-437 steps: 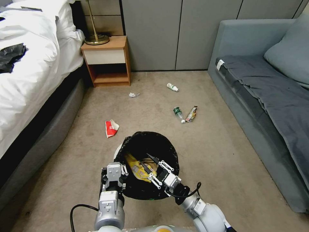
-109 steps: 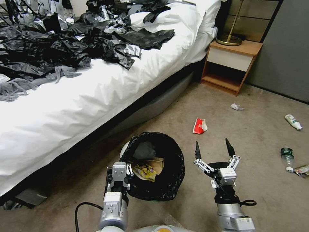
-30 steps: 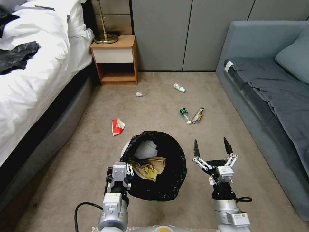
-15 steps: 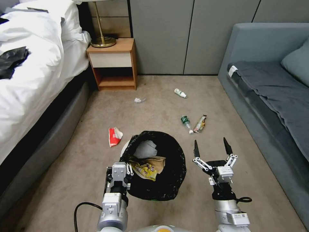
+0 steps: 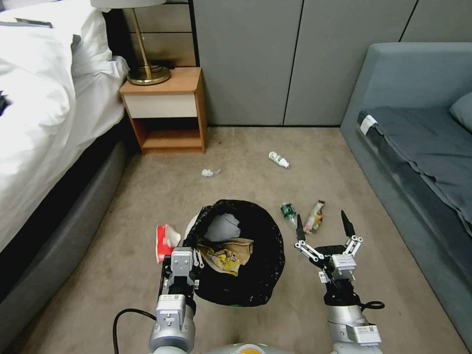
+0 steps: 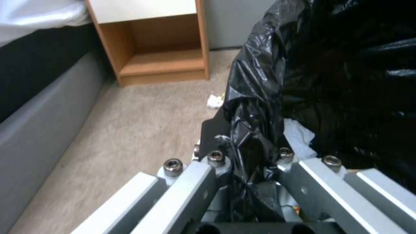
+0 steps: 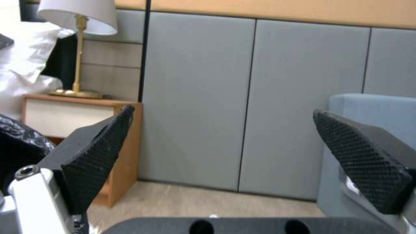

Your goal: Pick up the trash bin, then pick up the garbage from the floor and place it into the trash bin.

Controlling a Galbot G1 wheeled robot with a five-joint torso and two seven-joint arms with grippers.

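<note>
The trash bin (image 5: 255,280), lined with a black bag, hangs low over the floor (image 5: 373,275), and my left gripper (image 5: 191,260) is shut on its near-left rim. The left wrist view has that gripper (image 6: 249,152) clamped on the crinkled liner (image 6: 260,97). Inside lie a yellow wrapper (image 5: 220,260), a brown paper bag (image 5: 240,245) and white tissue (image 5: 221,228). My right gripper (image 5: 322,227) stands open and empty right of the bin. Garbage on the floor: a red-white packet (image 5: 163,242), a green-labelled bottle (image 5: 289,212), a snack wrapper (image 5: 313,216), a white bottle (image 5: 279,159), a crumpled tissue (image 5: 210,172).
A bed (image 5: 34,128) runs along the left and a grey sofa (image 5: 423,147) along the right. A wooden nightstand (image 5: 164,110) with a brass lamp (image 5: 147,73) stands against the grey wall panels (image 5: 295,64). Open carpet lies between them.
The camera has moved forward, so the litter sits nearer to the bin and my grippers. The left gripper is still on the bin; the right has risen, moved sideways and opened.
</note>
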